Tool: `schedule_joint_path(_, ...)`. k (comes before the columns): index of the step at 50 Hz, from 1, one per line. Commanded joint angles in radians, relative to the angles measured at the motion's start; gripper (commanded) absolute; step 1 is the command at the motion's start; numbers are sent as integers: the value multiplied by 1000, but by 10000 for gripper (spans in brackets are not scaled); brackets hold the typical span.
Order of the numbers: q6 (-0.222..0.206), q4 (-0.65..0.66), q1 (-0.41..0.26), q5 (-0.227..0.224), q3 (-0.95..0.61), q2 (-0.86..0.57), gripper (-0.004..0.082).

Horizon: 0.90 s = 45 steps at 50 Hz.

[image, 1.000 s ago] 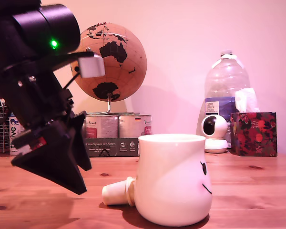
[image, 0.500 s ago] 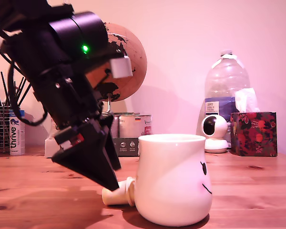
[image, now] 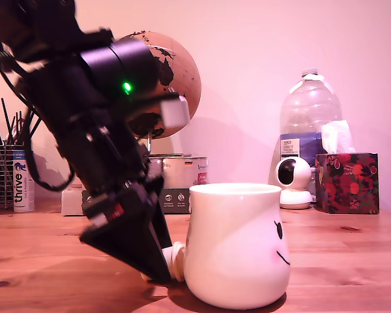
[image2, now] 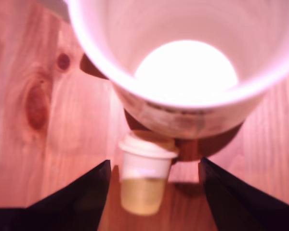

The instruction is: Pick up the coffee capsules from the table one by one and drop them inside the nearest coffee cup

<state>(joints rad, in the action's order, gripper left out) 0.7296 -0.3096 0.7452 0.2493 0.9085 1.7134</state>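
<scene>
The black hand (image2: pixel 154 192) is sitting spread around the small tapered cream capsule (image2: pixel 143 178), lying against the glossy round mug (image: pixel 238 244) on knotty wooden tabletop (image2: pixel 48 115).

The reddish-brown plank surface (image: pixel 352 261), marked with dark knots, carries a white smiley mug (image: pixel 238 251). A cream capsule (image2: pixel 143 175) lies on its side at the mug's 9 o'clock in the exterior view, rim against it. Behind stand a white camera (image: pixel 293 181), tissue box (image: pixel 347 182) and tins (image: pixel 182 173).

Arm (image: pixel 85 117) matte black, cylindrical housing with green LED (image: pixel 126 87), black cables, white block; end effector (image: pixel 158 270) wedge-shaped, black.
</scene>
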Motion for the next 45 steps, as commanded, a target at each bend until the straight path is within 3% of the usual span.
schedule_joint_path(1,5,7,7,6,8,18,502)
schedule_joint_path(19,4,11,8,5,8,41,301)
schedule_joint_path(33,-26,-35,8,-33,8,33,286)
schedule_joint_path(45,-39,-28,8,-21,8,-33,266)
